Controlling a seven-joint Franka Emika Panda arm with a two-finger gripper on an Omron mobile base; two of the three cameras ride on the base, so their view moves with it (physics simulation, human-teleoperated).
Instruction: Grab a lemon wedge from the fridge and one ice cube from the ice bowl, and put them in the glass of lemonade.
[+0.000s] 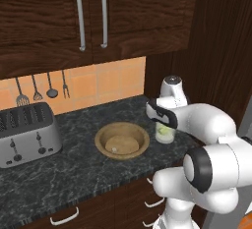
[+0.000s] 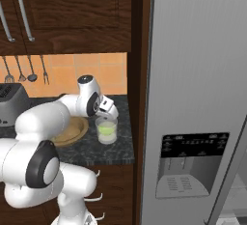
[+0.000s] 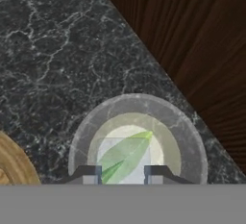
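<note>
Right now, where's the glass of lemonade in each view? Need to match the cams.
Left base view: glass of lemonade right of centre, partly behind the white arm, to the right of the ice bowl.
Right base view: glass left of centre on the counter's end, by the fridge.
Hand view: glass at bottom centre, seen from above, a green wedge in it.
Shared landmark: the wooden ice bowl beside the glass.

Bare counter (image 1: 74, 166) left of ice bowl (image 1: 122, 141)

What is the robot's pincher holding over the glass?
The gripper pinches a clear ice cube above the clear glass tumbler of lemonade.
</note>
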